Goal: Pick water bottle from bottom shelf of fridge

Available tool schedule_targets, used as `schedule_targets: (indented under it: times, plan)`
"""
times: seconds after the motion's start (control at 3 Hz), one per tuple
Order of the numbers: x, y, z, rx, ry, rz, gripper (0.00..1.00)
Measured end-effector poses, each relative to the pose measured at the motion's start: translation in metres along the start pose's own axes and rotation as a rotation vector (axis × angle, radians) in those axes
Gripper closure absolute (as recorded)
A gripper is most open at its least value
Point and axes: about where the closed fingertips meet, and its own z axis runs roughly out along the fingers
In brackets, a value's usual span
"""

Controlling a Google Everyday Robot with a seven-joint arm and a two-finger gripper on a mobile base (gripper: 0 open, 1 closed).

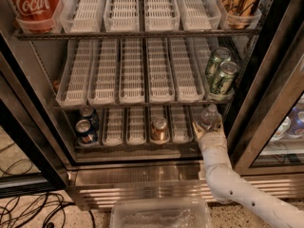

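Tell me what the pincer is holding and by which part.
The pincer is at the lower body of the water bottle, which stands in the right lane of the bottom shelf; whether it actually grips it cannot be told.

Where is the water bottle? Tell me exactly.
In the camera view, the water bottle stands at the right end of the bottom shelf, under the green cans and right of the orange can; the gripper is at its base.
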Motion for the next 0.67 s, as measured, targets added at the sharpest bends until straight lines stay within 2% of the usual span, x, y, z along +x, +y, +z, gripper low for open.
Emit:
schedule_targets:
  times: [0.33, 0.67]
  plan:
    - [-0.0006, 0.0027, 0.0052, -0.020, 0.007, 0.011, 0.67]
    - [-0.0006, 0.0027, 0.0053, -0.020, 0.007, 0.011, 0.90]
